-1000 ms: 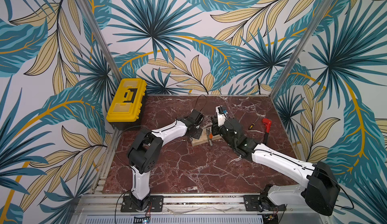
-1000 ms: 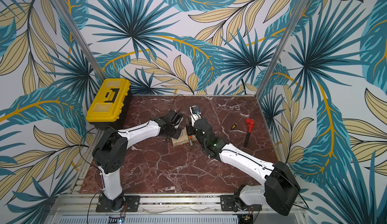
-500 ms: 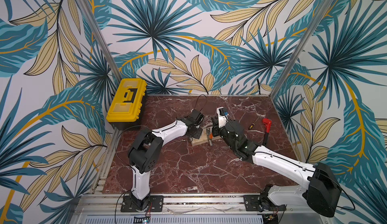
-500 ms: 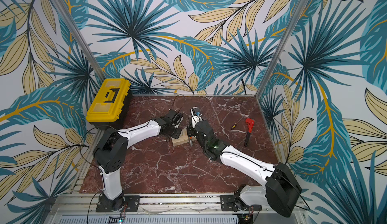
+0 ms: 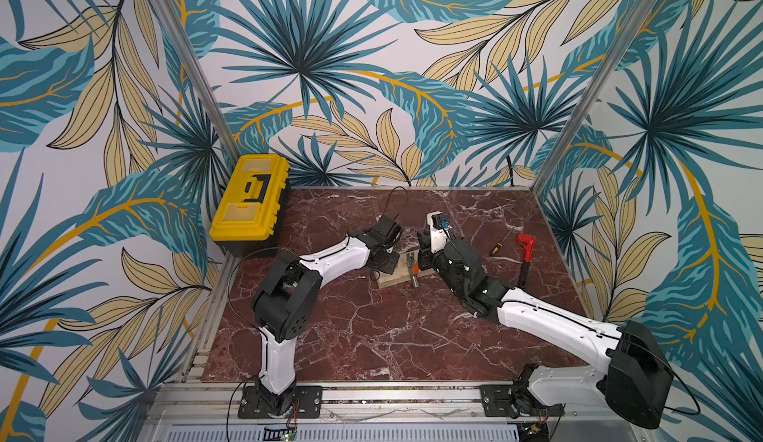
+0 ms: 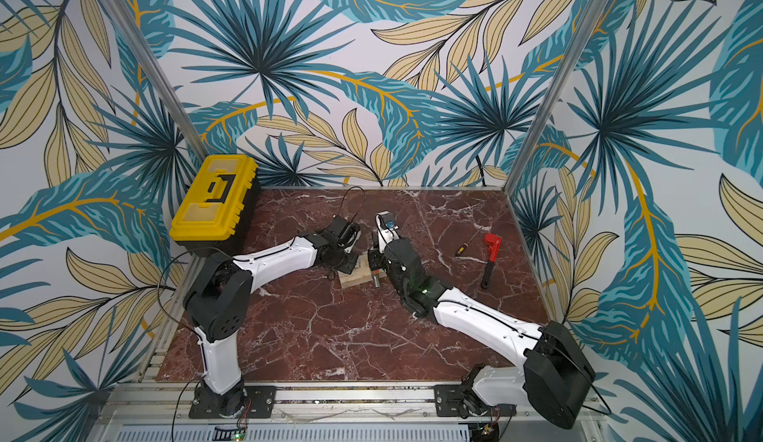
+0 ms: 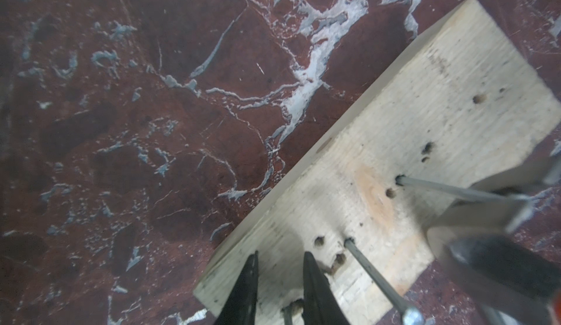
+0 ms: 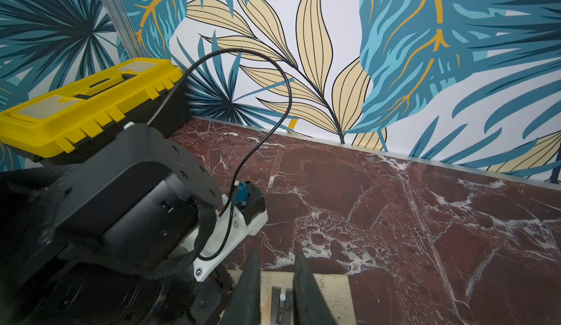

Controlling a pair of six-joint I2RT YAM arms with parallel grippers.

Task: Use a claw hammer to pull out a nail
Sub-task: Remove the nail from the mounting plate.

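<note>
Right pincer (image 8: 277,259) is clamping the claw hammer (image 5: 414,281) over the wooden block (image 7: 409,120).
Both wrist views are showing the steel claw, seemingly hooking a leaning nail (image 7: 449,190). In both top views, the bent arms are meeting low at bench (image 5: 371,328) centre. Left pincer (image 7: 280,256) is standing slightly parted, tips on the block.

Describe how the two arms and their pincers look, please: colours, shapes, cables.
Both the left arm and the right arm have white links with bulky black joints. The left pincer and right pincer have slim black tapered fingers. A thin black cable loops to a blue connector.
</note>
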